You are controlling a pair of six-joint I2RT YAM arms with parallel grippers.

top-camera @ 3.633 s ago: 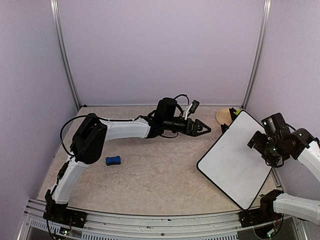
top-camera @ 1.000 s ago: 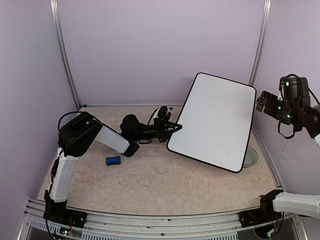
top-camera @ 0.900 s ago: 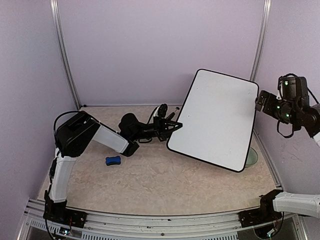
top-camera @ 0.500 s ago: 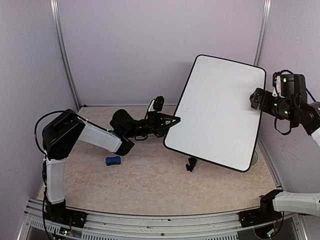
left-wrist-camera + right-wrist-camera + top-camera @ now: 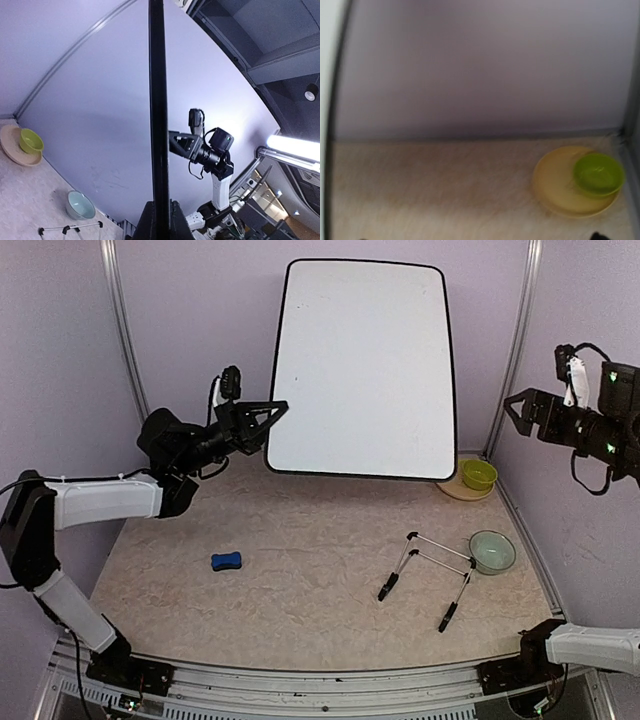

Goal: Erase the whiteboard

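Whiteboard (image 5: pixel 360 365) upright in air, L gripper (image 5: pixel 276 410) pinched shut on its frame edge near lower corner; R gripper (image 5: pixel 515 412) wide open, empty, well apart. Board prob stiff, light, glossy: corner pinch may pivot, so grip frame w/ both.

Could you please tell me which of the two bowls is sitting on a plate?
The lime-green bowl at the back right rests on the tan plate; the pale bluish bowl sits straight on the table.
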